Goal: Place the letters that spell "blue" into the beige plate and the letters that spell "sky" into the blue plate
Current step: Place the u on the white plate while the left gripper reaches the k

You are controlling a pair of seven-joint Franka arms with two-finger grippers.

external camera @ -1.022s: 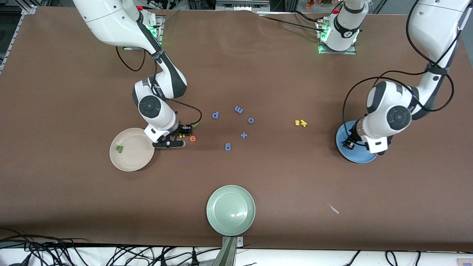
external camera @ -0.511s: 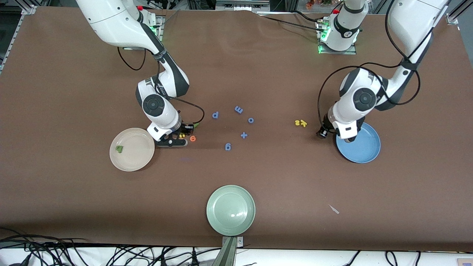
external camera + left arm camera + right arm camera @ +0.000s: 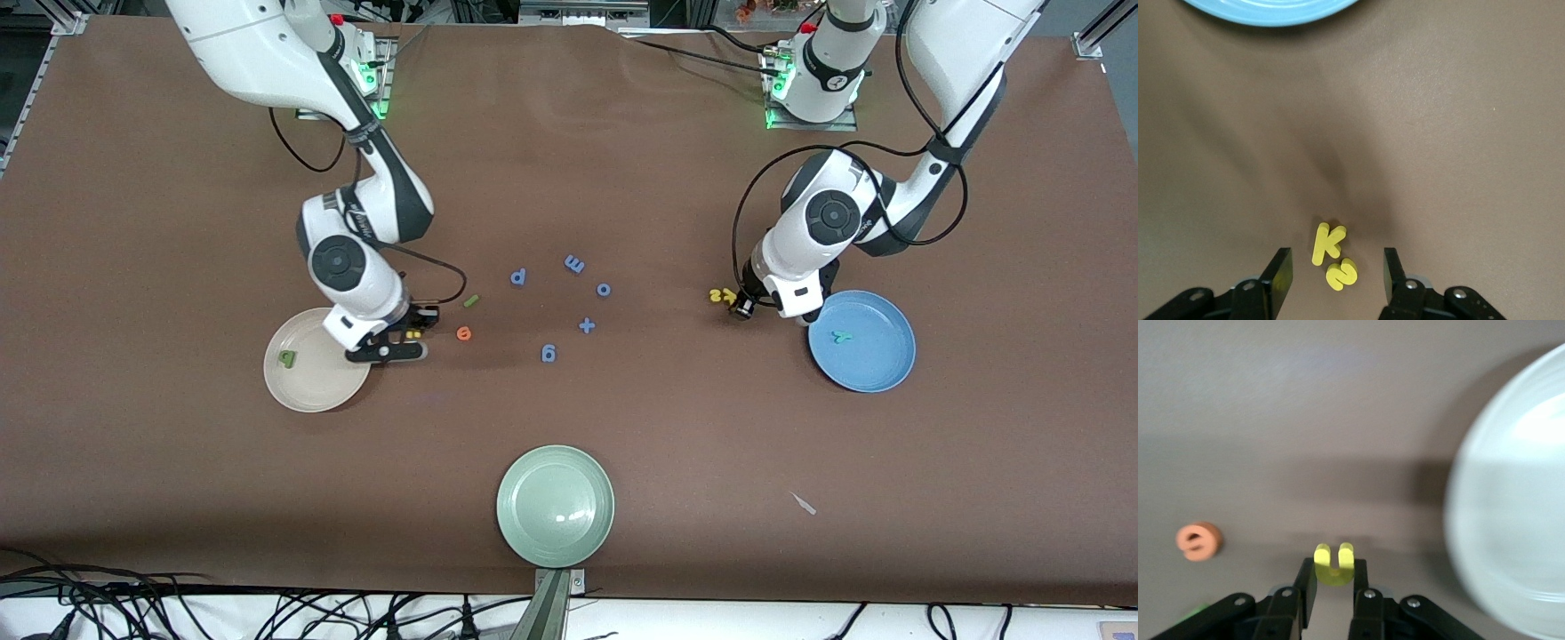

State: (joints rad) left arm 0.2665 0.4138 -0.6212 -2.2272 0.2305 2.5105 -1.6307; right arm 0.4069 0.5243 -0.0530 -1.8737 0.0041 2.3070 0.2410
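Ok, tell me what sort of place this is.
Probably a robotics lab bench. Two robot arms are bolted along one edge of a brown-covered table, foam letters such as the yellow K lie beside a blue plate, and loose cables trail along the table's near edge.

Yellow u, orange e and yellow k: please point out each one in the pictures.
yellow u (image 3: 1333, 564), right wrist view, on the curved base of the letter.
orange e (image 3: 1199, 541), right wrist view, on the middle of the letter.
yellow k (image 3: 1327, 243), left wrist view, on the stem.

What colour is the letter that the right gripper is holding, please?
Yellow: the u pinched in the right gripper, clearest in the right wrist view.
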